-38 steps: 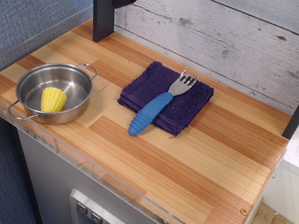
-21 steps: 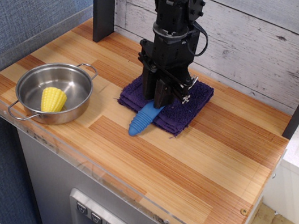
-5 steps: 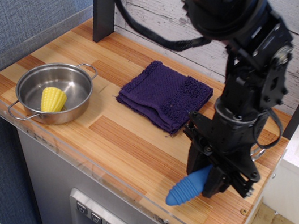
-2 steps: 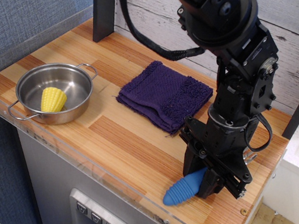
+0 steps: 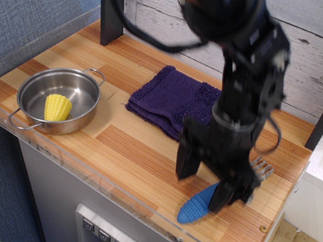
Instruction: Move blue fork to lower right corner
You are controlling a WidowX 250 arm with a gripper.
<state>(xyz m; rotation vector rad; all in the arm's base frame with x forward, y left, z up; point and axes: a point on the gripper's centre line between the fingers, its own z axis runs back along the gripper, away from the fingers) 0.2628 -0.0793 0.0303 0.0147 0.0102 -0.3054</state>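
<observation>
End effector (image 5: 203, 183) now spread wide above released blue fork (image 5: 195, 209).

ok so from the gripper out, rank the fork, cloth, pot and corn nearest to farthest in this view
1. Fork: right under the open gripper, near the lower right corner.
2. Cloth: behind the gripper, at mid table.
3. Pot: far left, near the front edge.
4. Corn: inside the pot, toward its front, so about as far.
</observation>
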